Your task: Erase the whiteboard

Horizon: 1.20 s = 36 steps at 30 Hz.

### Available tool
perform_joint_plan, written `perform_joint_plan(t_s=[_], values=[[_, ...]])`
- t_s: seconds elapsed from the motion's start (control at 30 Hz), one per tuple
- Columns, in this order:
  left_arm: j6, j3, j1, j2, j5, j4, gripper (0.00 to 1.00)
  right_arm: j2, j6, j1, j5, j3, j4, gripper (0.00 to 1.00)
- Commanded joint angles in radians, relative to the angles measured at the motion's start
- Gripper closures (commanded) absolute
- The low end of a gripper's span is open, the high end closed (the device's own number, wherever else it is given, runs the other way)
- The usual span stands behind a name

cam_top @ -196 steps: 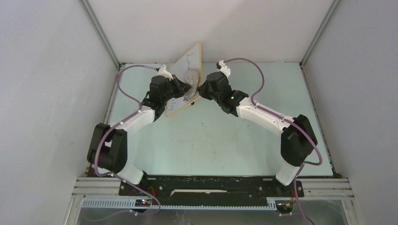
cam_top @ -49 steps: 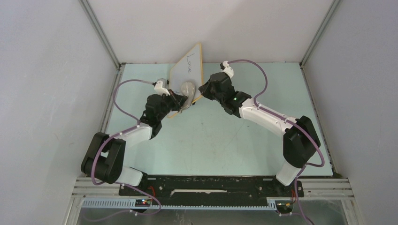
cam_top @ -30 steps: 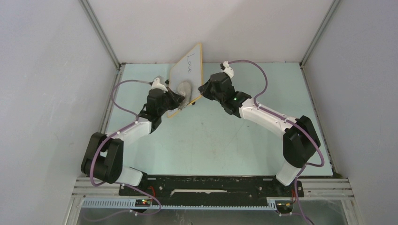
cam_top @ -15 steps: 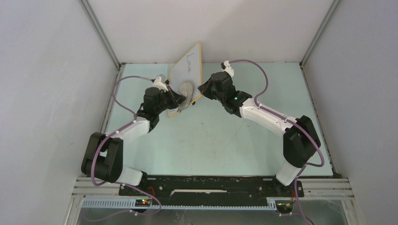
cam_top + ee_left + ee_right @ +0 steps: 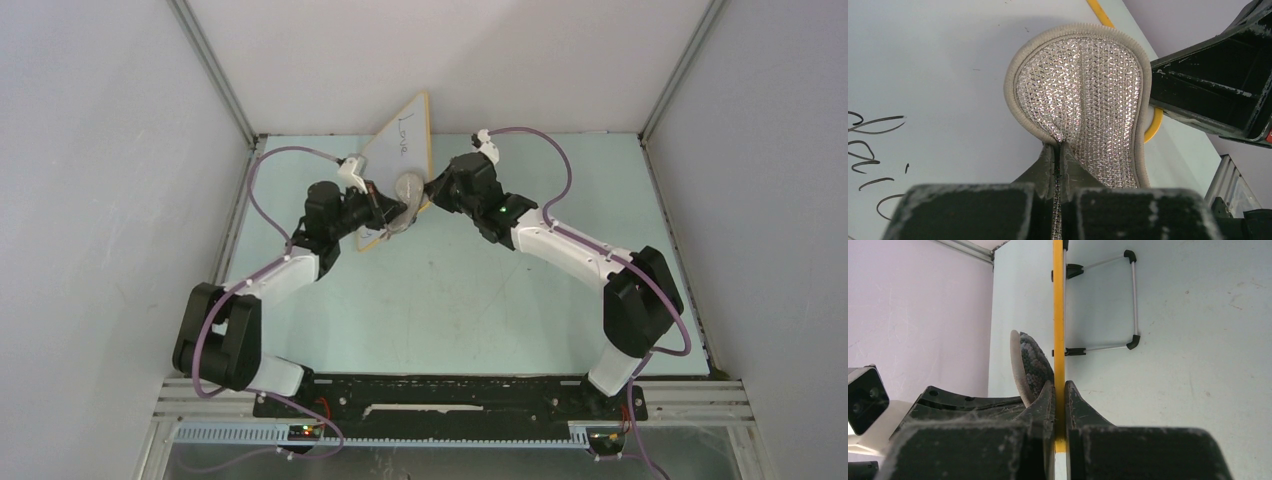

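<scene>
Writing (image 5: 404,135) showed on the whiteboard (image 5: 388,168), held up over the far worktop (image 5: 450,290). Right fingers (image 5: 1044,405) pinched its edge; left fingers (image 5: 1038,172) squeezed the pad (image 5: 1083,90). A hard push might twist the whiteboard loose.

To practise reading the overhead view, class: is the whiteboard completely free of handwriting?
No: dark handwriting shows near the upper end of the whiteboard, above the grey pad.

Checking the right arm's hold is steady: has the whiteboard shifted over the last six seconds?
No. The whiteboard holds its place: top corner unchanged above the table's far edge, right gripper clamped on its frame.
</scene>
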Motion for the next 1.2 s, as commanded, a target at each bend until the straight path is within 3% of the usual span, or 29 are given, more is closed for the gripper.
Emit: perform_joint_plan(t_s=[0.0,0.2,0.43,0.77,1.0,1.17], values=[[-0.023,0.058,-0.034,0.071,0.059,-0.015,1.0,0.005,0.036,0.031,-0.098,0.014,0.115,1.0],[-0.176,0.079,0.055,0.133,-0.234,-0.196,1.0,-0.009,0.028,0.025,-0.094,-0.005,0.134,1.0],[-0.29,0.076,0.197,0.221,-0.165,-0.151,1.0,-0.008,0.031,0.021,-0.099,-0.005,0.149,1.0],[-0.312,0.248,0.298,0.41,-0.164,-0.251,1.0,-0.003,0.026,0.02,-0.102,-0.005,0.153,1.0],[-0.31,0.255,0.298,0.422,-0.095,-0.159,1.0,0.001,0.014,0.01,-0.113,-0.006,0.141,1.0],[-0.259,0.268,0.223,0.364,-0.04,-0.091,1.0,0.007,-0.009,0.01,-0.152,-0.003,0.15,1.0]])
